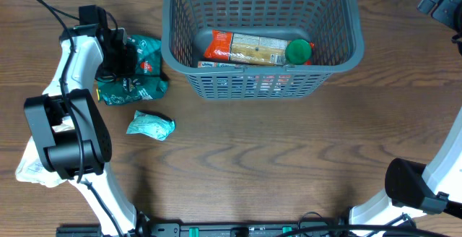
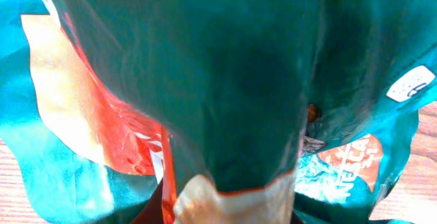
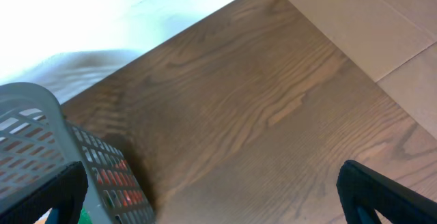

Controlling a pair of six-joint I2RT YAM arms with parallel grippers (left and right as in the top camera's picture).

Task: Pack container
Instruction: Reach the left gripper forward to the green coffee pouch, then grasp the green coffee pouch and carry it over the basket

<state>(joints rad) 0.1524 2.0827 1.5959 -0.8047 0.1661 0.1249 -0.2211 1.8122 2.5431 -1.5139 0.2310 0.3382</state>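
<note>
1. The left gripper (image 1: pixel 124 58) is closed on a crumpled teal-green foil snack packet (image 2: pixel 225 80) at the table's left; the foil fills the left wrist view and hides the fingers.
2. The right gripper (image 3: pixel 215 200) stands wide open and empty over the brown wooden table (image 3: pixel 259 115).
3. The large dark grey lattice-sided plastic container (image 1: pixel 238 85) sits at the far middle of the table, just right of the gripped packet. It holds an orange-and-tan cracker packet (image 1: pixel 249 47) and a green-lidded item (image 1: pixel 298 51).
4. A small pale teal wrapper (image 1: pixel 150 125) lies nearer the front, apart from the rest.

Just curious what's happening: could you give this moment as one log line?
left claw: shut on green packet | right claw: open, empty | container: partly packed | teal packet: on table
</note>
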